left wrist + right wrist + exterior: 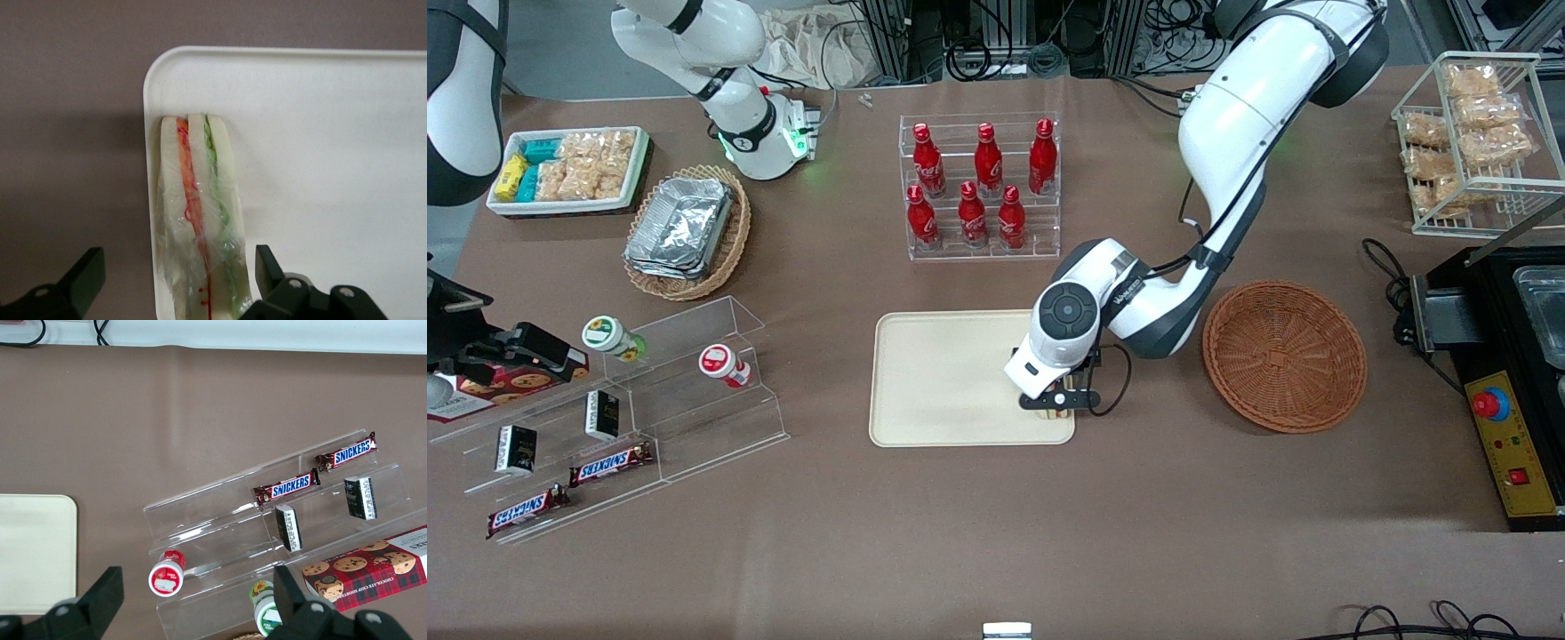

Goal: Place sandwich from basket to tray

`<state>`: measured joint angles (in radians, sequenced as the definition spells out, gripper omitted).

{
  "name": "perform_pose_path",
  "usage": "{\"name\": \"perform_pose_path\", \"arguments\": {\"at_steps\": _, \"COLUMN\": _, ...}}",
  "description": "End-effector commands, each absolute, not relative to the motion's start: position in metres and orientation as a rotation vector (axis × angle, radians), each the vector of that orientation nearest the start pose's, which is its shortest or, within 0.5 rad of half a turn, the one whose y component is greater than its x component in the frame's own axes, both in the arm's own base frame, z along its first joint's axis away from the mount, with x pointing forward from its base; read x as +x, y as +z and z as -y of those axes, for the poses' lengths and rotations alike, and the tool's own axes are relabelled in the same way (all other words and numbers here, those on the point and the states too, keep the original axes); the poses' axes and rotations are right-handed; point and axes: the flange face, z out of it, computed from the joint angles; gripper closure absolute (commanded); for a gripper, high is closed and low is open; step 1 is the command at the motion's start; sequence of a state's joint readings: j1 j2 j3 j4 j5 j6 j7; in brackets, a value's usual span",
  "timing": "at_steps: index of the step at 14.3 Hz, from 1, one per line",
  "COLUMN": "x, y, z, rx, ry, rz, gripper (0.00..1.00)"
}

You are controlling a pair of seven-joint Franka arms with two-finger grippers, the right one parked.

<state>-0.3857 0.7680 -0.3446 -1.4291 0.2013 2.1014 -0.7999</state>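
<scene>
The sandwich (197, 213), wrapped in clear film, with pale bread and orange-red and green filling, lies on the cream tray (320, 133) along its edge by a corner. My left gripper (179, 257) is open just above it, with one finger (87, 273) on each side and neither touching it. In the front view the gripper (1056, 404) is low over the tray (943, 382), at the corner nearest the front camera and toward the basket. The arm hides most of the sandwich there. The round reddish-brown basket (1284, 356) stands empty beside the tray, toward the working arm's end.
A clear rack of red bottles (983, 187) stands farther from the front camera than the tray. Toward the parked arm's end are a tan basket with foil containers (687, 231), a white snack bin (569, 169) and acrylic shelves (618, 418). A black appliance (1512, 382) is beside the basket.
</scene>
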Motion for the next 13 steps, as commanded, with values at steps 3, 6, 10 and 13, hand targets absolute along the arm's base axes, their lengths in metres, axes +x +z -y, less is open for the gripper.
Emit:
{"name": "perform_pose_path", "arguments": {"at_steps": 3, "x": 0.589, "y": 0.327, "z": 0.413, "rx": -3.131, "ry": 0.011, "rz": 0.312, "gripper": 0.00}}
{"name": "perform_pose_path", "arguments": {"at_steps": 6, "x": 0.604, "y": 0.388, "z": 0.367, "rx": -3.095, "ry": -0.026, "rz": 0.383, "gripper": 0.00}}
{"name": "perform_pose_path", "arguments": {"at_steps": 10, "x": 0.623, "y": 0.461, "z": 0.290, "rx": -3.079, "ry": -0.098, "rz": 0.532, "gripper": 0.00}}
{"name": "perform_pose_path", "arguments": {"at_steps": 13, "x": 0.624, "y": 0.497, "z": 0.231, "rx": -3.071, "ry": -0.034, "rz": 0.287, "gripper": 0.00}}
